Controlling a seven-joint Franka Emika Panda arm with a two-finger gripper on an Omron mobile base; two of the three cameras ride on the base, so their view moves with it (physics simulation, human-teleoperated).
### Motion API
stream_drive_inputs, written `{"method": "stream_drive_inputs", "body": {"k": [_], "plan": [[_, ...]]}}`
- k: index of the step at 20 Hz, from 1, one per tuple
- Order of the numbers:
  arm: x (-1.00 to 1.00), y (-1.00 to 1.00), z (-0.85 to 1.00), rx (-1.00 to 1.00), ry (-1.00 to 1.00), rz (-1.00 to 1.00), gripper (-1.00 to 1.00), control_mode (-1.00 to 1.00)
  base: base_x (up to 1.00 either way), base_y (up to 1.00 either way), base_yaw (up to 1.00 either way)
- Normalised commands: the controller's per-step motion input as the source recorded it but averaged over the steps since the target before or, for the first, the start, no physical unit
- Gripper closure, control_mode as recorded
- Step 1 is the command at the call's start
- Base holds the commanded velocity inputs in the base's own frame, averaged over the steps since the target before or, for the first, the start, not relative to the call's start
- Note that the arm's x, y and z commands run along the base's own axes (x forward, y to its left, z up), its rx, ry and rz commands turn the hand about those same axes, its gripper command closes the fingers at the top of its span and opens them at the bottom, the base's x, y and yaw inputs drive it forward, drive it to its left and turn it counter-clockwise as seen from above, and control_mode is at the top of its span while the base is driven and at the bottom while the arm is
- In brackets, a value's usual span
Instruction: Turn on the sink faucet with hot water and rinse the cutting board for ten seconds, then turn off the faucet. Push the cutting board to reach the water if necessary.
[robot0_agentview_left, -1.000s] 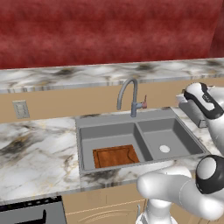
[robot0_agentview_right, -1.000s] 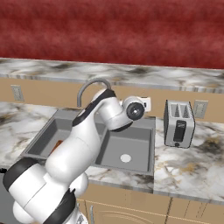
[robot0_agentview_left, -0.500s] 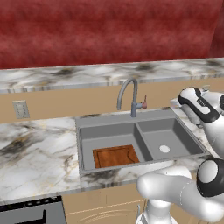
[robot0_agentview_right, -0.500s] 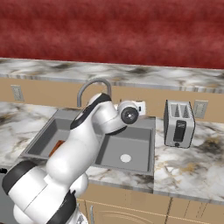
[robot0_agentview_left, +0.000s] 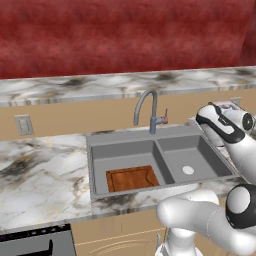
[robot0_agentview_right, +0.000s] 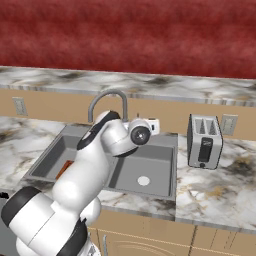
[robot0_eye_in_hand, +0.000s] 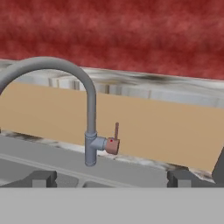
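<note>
Since no water runs from the sink faucet (robot0_eye_in_hand: 90, 127), the task stands at its very start: lever untouched, rinse not begun, shut-off still ahead.

Pincer (robot0_eye_in_hand: 111, 179): two dark fingertips (robot0_eye_in_hand: 41, 178) sit far apart at the bottom of the hand view, so the jaws stand wide, nothing between them. It points straight at the faucet base; the small side lever (robot0_eye_in_hand: 114, 141) with its reddish tip lies ahead of the pincer, roughly centred between the fingertips and clearly apart from both. No contact yet.

Cutting board (robot0_agentview_left: 132, 178): lies flat on the floor of the sink (robot0_agentview_left: 95, 176), in the larger basin at its front, below the pincer and off to its far side from the arm. The spout's outlet hangs above the rear of that same basin, so by my estimate the stream would land behind the board; a push toward the back is probably needed.

Toaster (robot0_agentview_right: 204, 141) on the table (robot0_agentview_right: 220, 180), away from the work.

Remaining: close on lever, swing to hot, check stream meets board, hold ten seconds, shut off.
</note>
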Motion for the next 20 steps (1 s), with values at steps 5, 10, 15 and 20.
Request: {"method": "stream_drive_inputs", "body": {"k": [5,10,15,20], "plan": [[0.04,0.16,-0.11,0.00,0.00,0.00,-1.00,-1.00,0.00,0.00,0.00],[0.03,0.04,-0.06,0.00,0.00,0.00,-1.00,-1.00,0.00,0.00,0.00],[0.09,0.05,-0.08,0.00,0.00,0.00,-1.00,-1.00,0.00,0.00,0.00],[0.13,0.07,-0.11,0.00,0.00,0.00,-1.00,-1.00,0.00,0.00,0.00]]}}
